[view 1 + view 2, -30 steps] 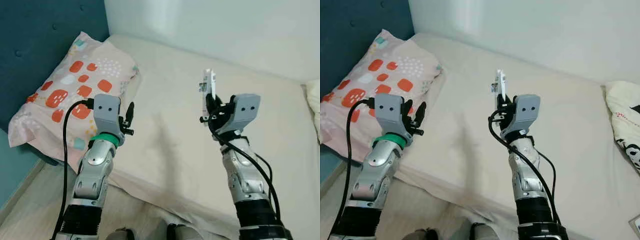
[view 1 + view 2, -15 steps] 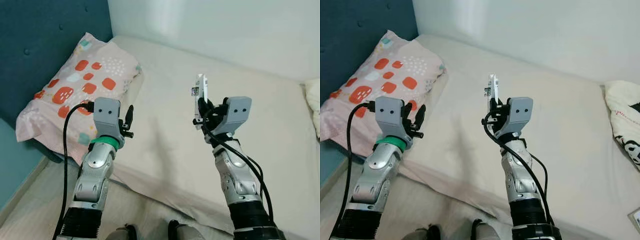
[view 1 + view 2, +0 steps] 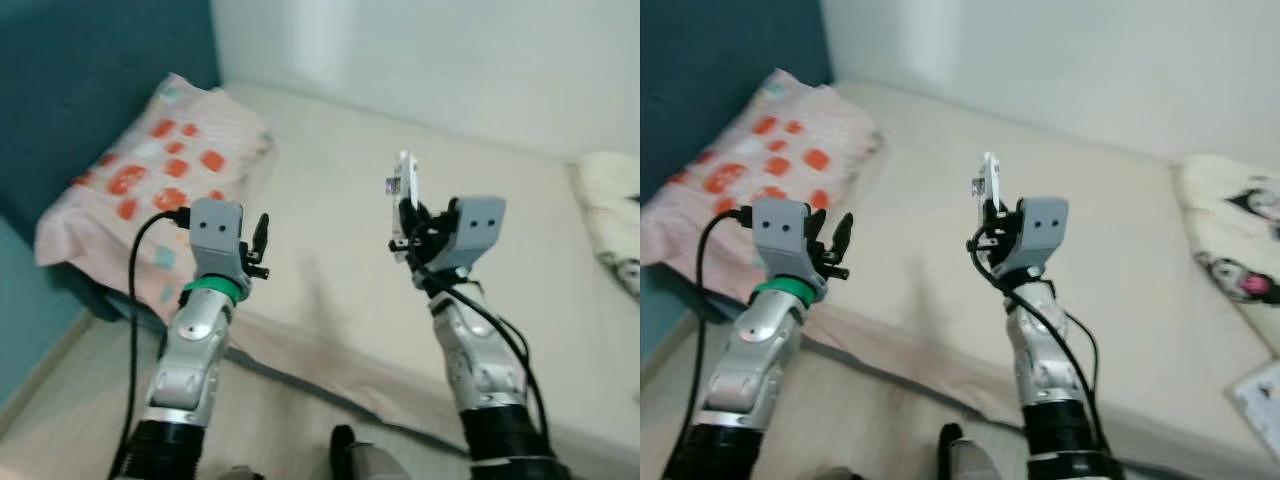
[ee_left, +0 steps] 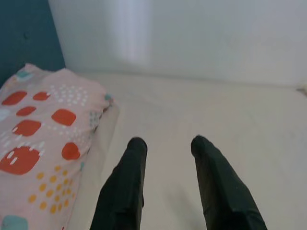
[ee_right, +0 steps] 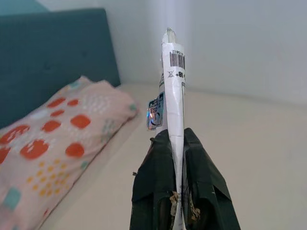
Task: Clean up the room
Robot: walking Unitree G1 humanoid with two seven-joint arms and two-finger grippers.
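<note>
Two grippers are raised over the near edge of a bed (image 3: pixel 330 190) with a cream sheet. The right gripper (image 5: pixel 176 139) has its fingers pressed tight on the lower end of a thin white package (image 5: pixel 171 86), flat and printed with a barcode and a small sticker, which stands upright above the fingers over the middle of the mattress. The left gripper (image 4: pixel 165 146) is empty, its two black fingers (image 4: pixel 129 167) parted with a clear gap between them, pointing across the sheet just right of a pink pillow (image 3: pixel 150 170) with orange patches that lies at the far left against a dark teal headboard (image 3: pixel 90 80). At the far right lies a cream pillow (image 3: pixel 1230 240) with a cartoon print, and a flat paper item (image 3: pixel 1262 395) sits at the near right edge, too blurred to name. The package looks light and thin, probably a stiff card or plastic sleeve that could bend or slide out if pinched at its very edge; the present hold low on its flat faces seems sound, and carrying it upright should keep it from flexing.
</note>
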